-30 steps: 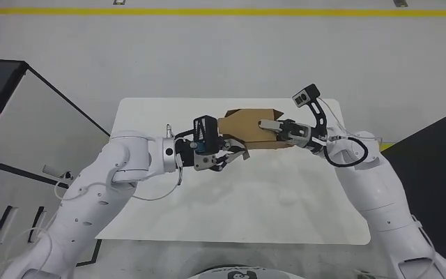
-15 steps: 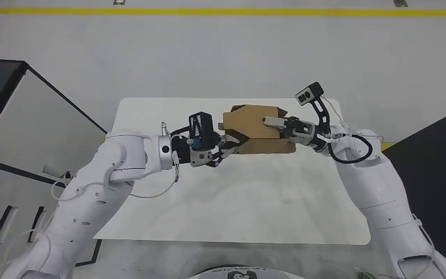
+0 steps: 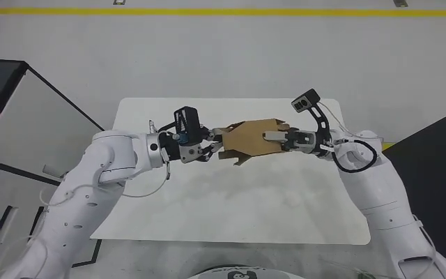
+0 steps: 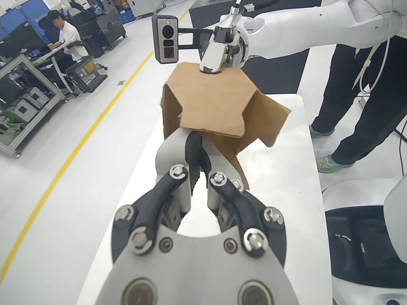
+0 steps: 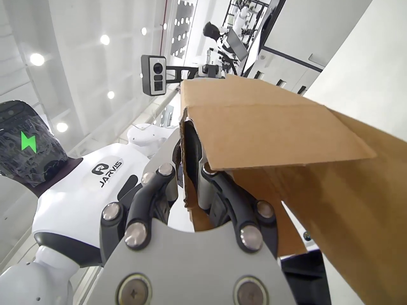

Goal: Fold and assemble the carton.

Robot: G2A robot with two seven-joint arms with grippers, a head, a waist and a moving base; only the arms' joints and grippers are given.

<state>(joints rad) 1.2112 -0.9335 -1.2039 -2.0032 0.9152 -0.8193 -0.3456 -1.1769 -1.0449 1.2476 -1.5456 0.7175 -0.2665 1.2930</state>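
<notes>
The brown cardboard carton (image 3: 252, 138) hangs above the white table (image 3: 209, 202), tilted, between my two arms. My left gripper (image 3: 213, 141) is shut on a flap at the carton's left end; in the left wrist view that gripper (image 4: 197, 163) pinches the cardboard edge under the carton (image 4: 216, 109). My right gripper (image 3: 281, 137) is shut on a panel edge at the carton's right end. In the right wrist view that gripper (image 5: 190, 172) clamps a thin wall of the carton (image 5: 273, 134). The right gripper (image 4: 211, 64) also shows across the carton in the left wrist view.
A dark framed glass panel (image 3: 28, 125) stands left of the table. A yellow floor line (image 3: 223, 11) runs along the far side. A person's legs (image 4: 353, 122) stand beside the table's right end in the left wrist view.
Both arms have tilted the carton slightly. The left gripper drew back to the left, and the carton's flaps now splay out.
</notes>
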